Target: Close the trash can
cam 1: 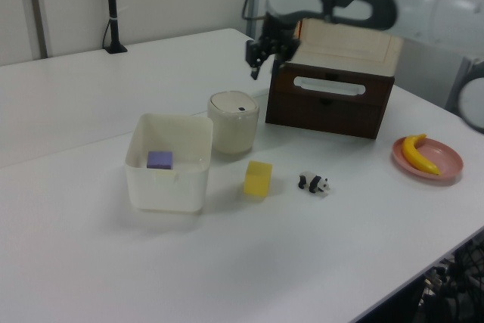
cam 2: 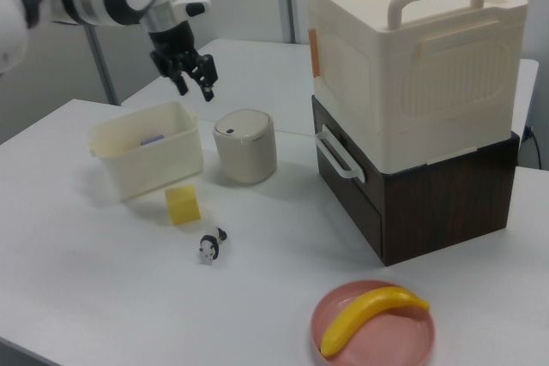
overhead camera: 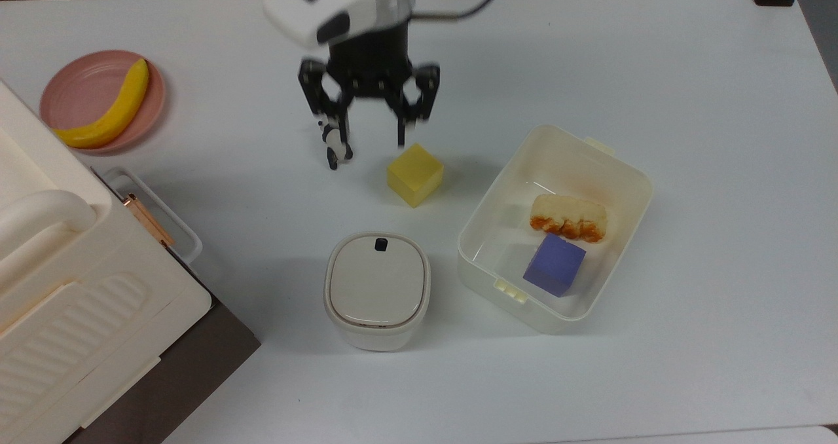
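Beside the white tub, your small cream plastic trash can [overhead camera: 378, 291] sits lidded; the gripper [overhead camera: 368, 126], wide open and empty, could clip the yellow cube [overhead camera: 414, 174] descending.

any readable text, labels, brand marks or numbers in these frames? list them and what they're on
None that can be read.
trash can: plain lid, a small black button, no lettering.
white tub: no label.
cream ribbed box: no markings seen.
hand and arm: no legible brand mark.
pink plate, banana, yellow block: unmarked.
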{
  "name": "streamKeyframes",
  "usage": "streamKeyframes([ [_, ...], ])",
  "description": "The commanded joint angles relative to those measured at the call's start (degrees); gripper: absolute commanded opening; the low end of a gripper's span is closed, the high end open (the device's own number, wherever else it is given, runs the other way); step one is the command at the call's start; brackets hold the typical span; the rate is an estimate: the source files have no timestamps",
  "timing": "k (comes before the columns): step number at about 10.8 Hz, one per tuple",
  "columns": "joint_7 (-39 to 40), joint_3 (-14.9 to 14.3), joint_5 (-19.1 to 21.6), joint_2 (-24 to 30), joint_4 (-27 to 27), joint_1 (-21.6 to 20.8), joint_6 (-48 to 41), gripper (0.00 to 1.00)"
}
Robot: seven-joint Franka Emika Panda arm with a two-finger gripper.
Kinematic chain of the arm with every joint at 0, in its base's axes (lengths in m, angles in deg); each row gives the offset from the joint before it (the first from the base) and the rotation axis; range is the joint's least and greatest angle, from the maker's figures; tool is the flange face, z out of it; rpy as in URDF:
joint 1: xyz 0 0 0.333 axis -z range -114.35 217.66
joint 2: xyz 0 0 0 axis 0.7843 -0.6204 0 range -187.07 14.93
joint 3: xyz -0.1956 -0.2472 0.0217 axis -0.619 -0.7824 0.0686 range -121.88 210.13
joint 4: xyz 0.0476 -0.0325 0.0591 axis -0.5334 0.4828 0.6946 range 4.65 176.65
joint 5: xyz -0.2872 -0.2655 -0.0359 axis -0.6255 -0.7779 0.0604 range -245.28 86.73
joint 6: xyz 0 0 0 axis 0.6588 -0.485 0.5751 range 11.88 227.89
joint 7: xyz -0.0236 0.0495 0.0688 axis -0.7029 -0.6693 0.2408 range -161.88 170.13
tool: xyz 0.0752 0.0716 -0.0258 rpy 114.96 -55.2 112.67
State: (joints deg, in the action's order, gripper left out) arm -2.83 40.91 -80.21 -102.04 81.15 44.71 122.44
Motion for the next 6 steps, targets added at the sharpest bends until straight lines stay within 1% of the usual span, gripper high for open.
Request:
streamKeyframes([
  [1, 1.8, -0.7, -0.4, 11.4, 10.8, -0.4, -11.8, 1.00],
  [2, 3.4, -0.7, -1.1, 12.2, 10.7, -0.2, -15.9, 1.00],
  [3, 5.3, -0.6, -1.0, 12.7, 10.7, -0.2, -17.8, 1.00],
  [5, 5.4, -0.5, -0.3, 12.3, 9.2, -0.3, -21.7, 1.00],
  [6, 5.0, -0.5, -0.1, 12.2, 9.2, -0.3, -22.0, 1.00],
])
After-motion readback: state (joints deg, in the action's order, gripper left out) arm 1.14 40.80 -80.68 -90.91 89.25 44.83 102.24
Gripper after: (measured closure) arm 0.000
